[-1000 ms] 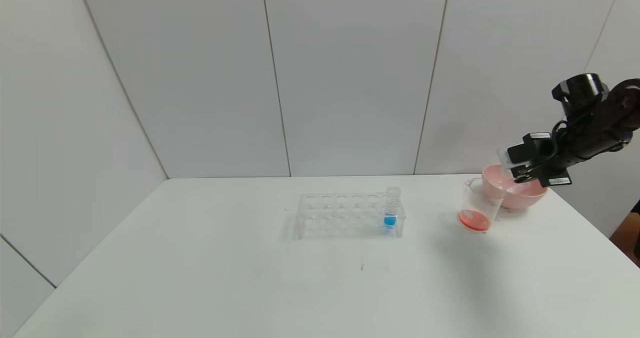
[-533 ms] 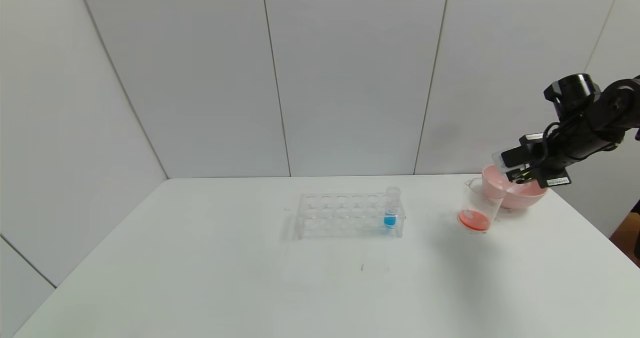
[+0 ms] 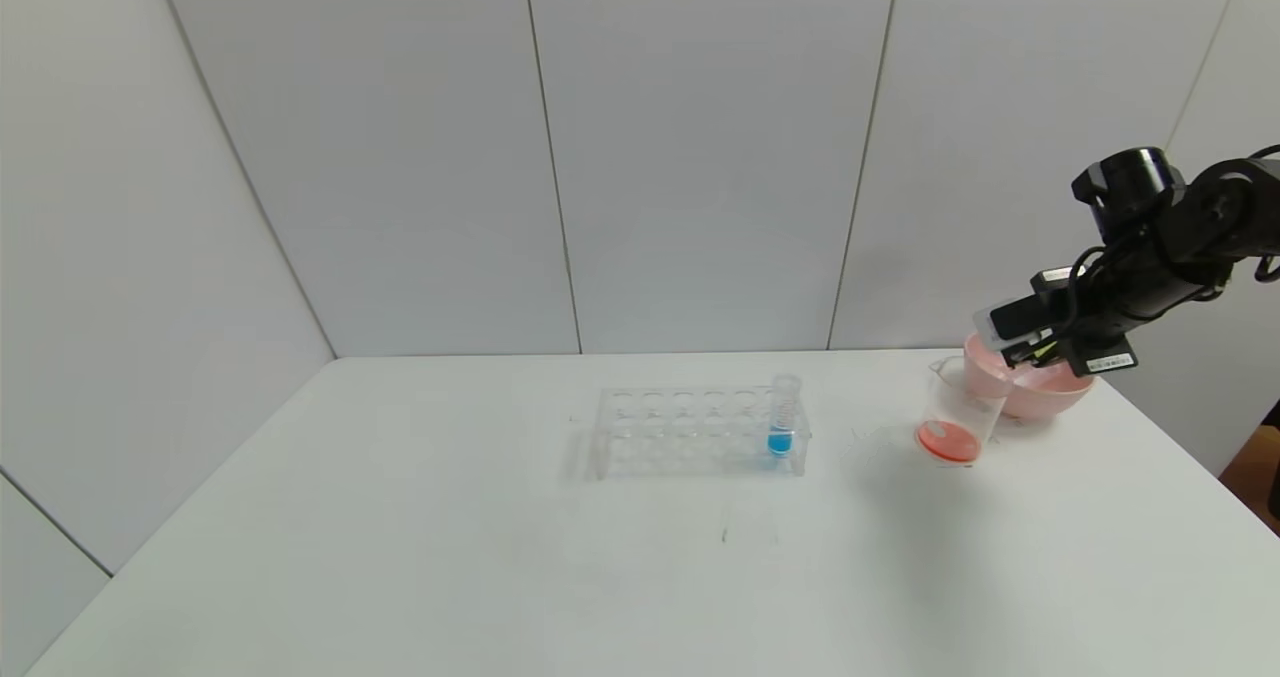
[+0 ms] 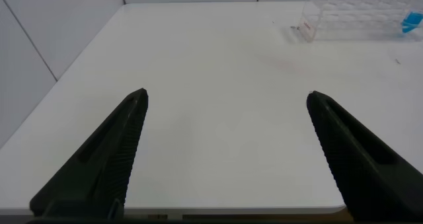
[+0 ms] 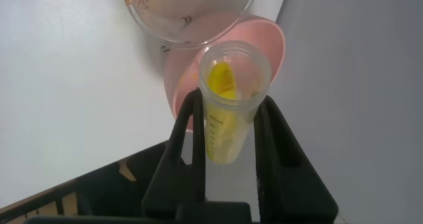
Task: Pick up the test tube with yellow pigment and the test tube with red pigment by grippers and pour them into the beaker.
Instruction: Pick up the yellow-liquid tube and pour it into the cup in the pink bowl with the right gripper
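My right gripper (image 3: 1008,345) is shut on the test tube with yellow pigment (image 5: 228,112) and holds it tilted, mouth to the left, above the pink bowl and just behind the beaker's rim. The yellow liquid lies along the tube's wall. The clear beaker (image 3: 957,419) stands on the table with red-orange liquid at its bottom; its rim shows in the right wrist view (image 5: 165,34). The test tube with red pigment is out of view. My left gripper (image 4: 227,98) is open and empty above the table's near left part.
A pink bowl (image 3: 1050,389) stands right behind the beaker, near the table's right edge. A clear tube rack (image 3: 690,432) in the table's middle holds one tube with blue liquid (image 3: 783,419). White walls close off the back and left.
My right gripper has turned a little with the yellow tube, still close to the beaker's rim. The beaker, bowl and rack have not moved.
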`<state>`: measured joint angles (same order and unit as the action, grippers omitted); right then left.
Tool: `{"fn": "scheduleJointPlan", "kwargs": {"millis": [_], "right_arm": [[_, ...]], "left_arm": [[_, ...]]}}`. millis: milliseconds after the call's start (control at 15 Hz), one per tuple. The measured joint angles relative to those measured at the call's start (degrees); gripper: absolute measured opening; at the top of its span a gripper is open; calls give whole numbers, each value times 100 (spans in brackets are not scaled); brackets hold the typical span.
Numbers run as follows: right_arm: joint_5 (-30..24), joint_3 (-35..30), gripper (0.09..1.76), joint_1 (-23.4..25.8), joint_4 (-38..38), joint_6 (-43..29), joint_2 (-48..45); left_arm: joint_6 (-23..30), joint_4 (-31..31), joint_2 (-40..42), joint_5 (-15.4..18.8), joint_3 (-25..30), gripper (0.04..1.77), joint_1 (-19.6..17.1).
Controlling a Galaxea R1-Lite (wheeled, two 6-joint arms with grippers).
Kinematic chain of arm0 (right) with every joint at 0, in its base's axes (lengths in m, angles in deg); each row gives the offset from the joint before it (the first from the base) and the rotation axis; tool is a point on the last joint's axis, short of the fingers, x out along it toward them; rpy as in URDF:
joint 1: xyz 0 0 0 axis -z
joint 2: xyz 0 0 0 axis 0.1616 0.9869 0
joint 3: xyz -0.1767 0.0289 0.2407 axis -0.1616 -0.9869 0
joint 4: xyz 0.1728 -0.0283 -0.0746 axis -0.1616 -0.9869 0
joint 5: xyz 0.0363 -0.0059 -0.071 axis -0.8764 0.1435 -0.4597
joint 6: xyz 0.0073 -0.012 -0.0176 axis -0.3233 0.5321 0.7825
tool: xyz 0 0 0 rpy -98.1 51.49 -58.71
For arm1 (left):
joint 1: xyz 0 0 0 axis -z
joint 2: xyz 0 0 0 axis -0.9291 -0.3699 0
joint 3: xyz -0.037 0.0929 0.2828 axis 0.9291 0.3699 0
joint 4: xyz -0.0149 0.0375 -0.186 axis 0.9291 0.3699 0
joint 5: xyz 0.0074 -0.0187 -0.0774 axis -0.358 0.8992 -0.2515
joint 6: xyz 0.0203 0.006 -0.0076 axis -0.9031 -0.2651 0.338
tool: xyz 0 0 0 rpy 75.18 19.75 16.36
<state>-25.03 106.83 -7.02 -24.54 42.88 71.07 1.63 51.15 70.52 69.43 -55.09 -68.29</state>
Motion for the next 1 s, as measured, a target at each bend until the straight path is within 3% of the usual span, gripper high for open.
{"fn": "scheduleJointPlan", "kwargs": {"millis": [1000], "right_arm": [[1026, -11, 49, -375, 34, 268, -30]], "left_arm": [[0, 0, 0, -2, 0, 172, 0]]}}
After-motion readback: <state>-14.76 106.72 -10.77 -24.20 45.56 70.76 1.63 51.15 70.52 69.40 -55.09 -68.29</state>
